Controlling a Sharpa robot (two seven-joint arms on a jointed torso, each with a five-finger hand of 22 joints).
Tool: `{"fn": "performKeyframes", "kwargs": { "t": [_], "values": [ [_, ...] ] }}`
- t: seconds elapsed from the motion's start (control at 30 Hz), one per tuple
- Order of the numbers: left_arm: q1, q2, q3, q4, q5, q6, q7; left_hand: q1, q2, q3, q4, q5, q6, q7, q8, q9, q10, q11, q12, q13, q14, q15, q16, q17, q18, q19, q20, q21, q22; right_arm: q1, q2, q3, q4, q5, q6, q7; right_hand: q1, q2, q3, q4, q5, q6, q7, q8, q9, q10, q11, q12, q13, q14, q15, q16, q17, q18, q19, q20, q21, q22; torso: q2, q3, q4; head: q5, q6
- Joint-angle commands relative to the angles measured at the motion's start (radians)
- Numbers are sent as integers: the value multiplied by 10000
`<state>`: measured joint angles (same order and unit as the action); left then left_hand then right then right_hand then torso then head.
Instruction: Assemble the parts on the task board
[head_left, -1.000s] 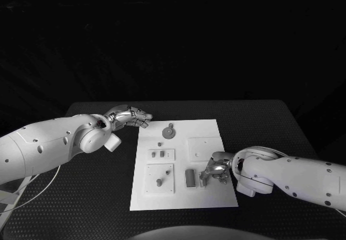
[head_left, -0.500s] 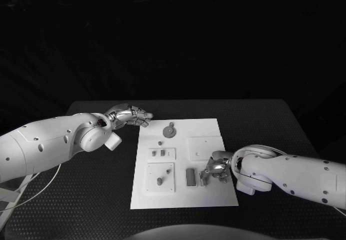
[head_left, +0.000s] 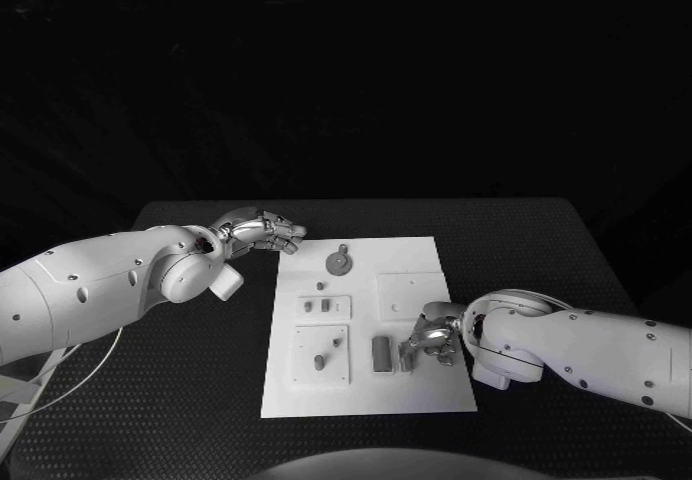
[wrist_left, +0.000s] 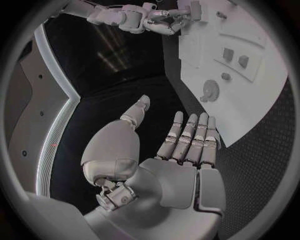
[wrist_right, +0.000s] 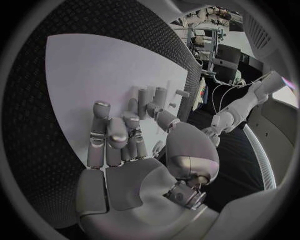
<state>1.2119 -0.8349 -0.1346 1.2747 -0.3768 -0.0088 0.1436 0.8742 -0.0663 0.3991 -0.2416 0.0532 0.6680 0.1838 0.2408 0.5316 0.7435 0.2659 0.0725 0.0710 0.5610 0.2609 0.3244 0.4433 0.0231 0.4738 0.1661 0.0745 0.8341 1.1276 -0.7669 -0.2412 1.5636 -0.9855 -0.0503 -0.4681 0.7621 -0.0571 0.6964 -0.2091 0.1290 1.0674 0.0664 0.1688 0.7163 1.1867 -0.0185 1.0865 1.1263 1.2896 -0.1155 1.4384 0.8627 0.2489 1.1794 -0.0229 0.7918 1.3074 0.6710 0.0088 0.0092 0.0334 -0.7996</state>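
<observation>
- Head view: the task board (head_left: 366, 325), a flat white rectangular plate, lies in the middle of the black, finely textured table (head_left: 173, 400). On it I count three raised square tiles, a round disc part (head_left: 338, 264) with a small tab near the far edge, and a dark upright block part (head_left: 381, 353) near the right hand.
- Head view: the left hand (head_left: 260, 231) hovers off the board's far left corner with fingers loosely curled, holding nothing that can be seen. The right hand (head_left: 431, 340) sits over the board's right side, fingertips bent down beside the block part; whether it grips a part cannot be told here.
- Left wrist view: the smooth metallic left hand (wrist_left: 164, 155) lies flat, fingers straight and side by side, thumb apart, palm bare. The board (wrist_left: 250, 75) lies beyond the fingertips, with the disc part (wrist_left: 210, 91) on it.
- Right wrist view: the right hand (wrist_right: 134, 150) has fingers curled over the white board (wrist_right: 94, 75); short pale cylindrical parts (wrist_right: 150, 97) stand just past the fingertips, contact unclear.
</observation>
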Motion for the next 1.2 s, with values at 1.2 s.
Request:
{"fn": "performKeyframes", "kwargs": {
  "t": [1.2],
  "values": [
    [7,31,5,10,-42,132,68,-35,4,14,-8,-33,-62,471,20,-31,-18,22,-41,-12,-55,39,-62,21,-75,-9,-4,-18,-17,-10,7,0,-104,-48,-261,413,-243,-706,51,749,-59,-413,321,-12,-32,11,43,-9,11,4,-41,-34,22,129,110,-45,-89,214,-2,0,-6,-12,21]
  ]
}}
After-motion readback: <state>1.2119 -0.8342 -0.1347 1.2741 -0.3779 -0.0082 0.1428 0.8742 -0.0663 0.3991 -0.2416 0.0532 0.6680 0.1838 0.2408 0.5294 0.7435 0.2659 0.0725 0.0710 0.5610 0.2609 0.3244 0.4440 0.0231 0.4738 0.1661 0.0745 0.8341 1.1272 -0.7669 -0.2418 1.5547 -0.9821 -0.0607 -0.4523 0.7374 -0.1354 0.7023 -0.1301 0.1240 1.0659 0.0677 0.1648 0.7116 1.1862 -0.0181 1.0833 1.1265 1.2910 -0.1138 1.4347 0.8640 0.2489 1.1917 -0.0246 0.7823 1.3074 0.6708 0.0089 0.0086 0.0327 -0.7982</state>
